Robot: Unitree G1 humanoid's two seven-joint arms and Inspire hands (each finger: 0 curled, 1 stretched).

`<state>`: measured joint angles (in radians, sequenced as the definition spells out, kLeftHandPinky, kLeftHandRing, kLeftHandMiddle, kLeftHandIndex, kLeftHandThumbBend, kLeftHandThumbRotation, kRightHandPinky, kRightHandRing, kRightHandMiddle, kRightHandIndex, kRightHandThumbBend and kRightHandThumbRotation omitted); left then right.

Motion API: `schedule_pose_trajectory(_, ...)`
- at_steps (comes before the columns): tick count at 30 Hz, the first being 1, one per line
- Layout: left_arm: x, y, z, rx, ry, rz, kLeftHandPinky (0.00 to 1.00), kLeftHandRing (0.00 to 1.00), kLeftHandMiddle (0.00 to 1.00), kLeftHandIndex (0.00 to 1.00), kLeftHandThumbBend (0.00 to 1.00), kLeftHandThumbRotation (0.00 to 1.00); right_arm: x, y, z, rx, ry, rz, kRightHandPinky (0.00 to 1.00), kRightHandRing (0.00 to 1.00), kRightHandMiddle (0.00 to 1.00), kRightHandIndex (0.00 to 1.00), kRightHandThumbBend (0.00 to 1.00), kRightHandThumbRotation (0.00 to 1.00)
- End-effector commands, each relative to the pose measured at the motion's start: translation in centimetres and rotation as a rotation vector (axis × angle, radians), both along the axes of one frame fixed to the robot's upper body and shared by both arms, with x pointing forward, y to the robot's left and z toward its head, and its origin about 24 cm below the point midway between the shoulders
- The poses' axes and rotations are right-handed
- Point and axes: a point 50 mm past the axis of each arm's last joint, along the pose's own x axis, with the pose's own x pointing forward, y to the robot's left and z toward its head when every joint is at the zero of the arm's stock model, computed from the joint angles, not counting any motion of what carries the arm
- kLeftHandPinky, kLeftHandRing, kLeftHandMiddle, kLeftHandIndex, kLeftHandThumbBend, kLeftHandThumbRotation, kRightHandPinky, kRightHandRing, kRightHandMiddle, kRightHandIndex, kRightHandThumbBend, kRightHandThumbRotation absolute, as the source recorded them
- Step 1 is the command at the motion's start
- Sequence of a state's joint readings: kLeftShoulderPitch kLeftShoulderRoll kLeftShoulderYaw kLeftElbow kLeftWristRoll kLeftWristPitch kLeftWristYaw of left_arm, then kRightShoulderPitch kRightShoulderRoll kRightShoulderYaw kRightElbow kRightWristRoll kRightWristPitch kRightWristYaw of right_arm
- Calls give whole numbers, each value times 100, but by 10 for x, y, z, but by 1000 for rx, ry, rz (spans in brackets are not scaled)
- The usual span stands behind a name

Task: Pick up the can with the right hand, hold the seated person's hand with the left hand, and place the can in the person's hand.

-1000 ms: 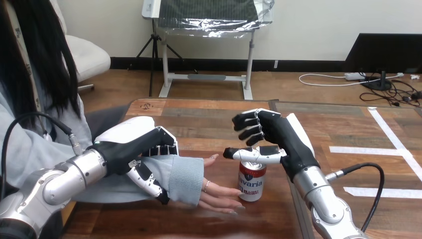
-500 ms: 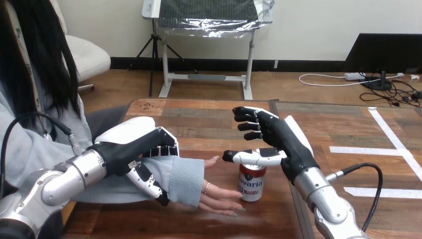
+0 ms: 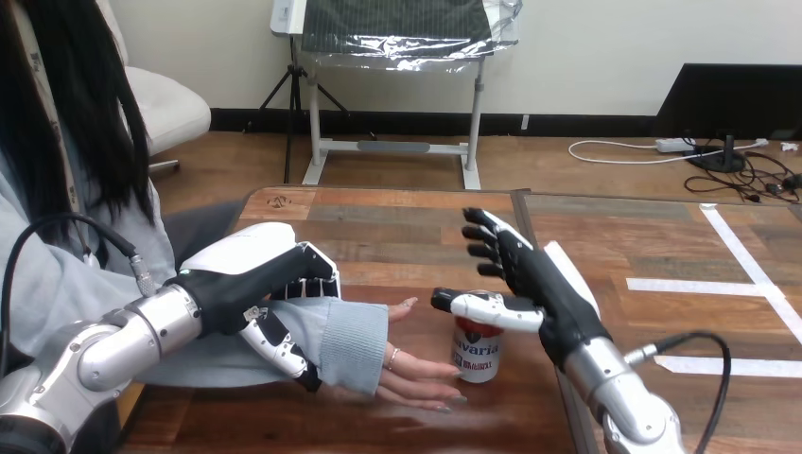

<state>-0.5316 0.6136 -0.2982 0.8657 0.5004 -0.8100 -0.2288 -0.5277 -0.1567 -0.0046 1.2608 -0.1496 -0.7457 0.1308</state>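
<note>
A red and white can [image 3: 478, 351] stands upright on the wooden table [image 3: 397, 236], just right of the person's fingertips. The person's hand [image 3: 419, 376] lies palm down on the table, fingers touching the can's lower side. My left hand [image 3: 260, 284] is curled round the person's grey-sleeved wrist, fingers over the top and thumb underneath. My right hand [image 3: 530, 279] hovers just right of and above the can, its fingers straightened and spread, the thumb reaching across over the can's top. It does not grip the can.
White tape lines [image 3: 747, 284] mark the table's right part. The table's far edge runs behind the hands, and bare wood lies between it and my hands.
My right hand's fingers have straightened out from a curl and the hand has drawn slightly right and back from the can. The left hand, the person's hand and the can stayed put.
</note>
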Motion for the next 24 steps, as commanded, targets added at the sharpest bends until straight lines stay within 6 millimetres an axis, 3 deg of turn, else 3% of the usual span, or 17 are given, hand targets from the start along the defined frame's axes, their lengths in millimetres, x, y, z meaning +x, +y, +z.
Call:
schedule_pose_trajectory(1, 22, -18, 49, -98, -181, -56, 26, 32, 39, 42, 92, 0, 6, -6, 7, 18, -16, -27, 89, 90, 91, 95, 100, 44)
schedule_pose_trajectory(12, 22, -17, 48, -98, -179, -56, 26, 31, 39, 41, 92, 0, 1, -7, 0, 25, 13, -39, 94, 91, 91, 95, 100, 45)
schedule_pose_trajectory(24, 22, -16, 49, -96, -184, -58, 27, 32, 39, 42, 93, 0, -3, -8, -4, 20, 21, -43, 91, 90, 89, 93, 100, 45)
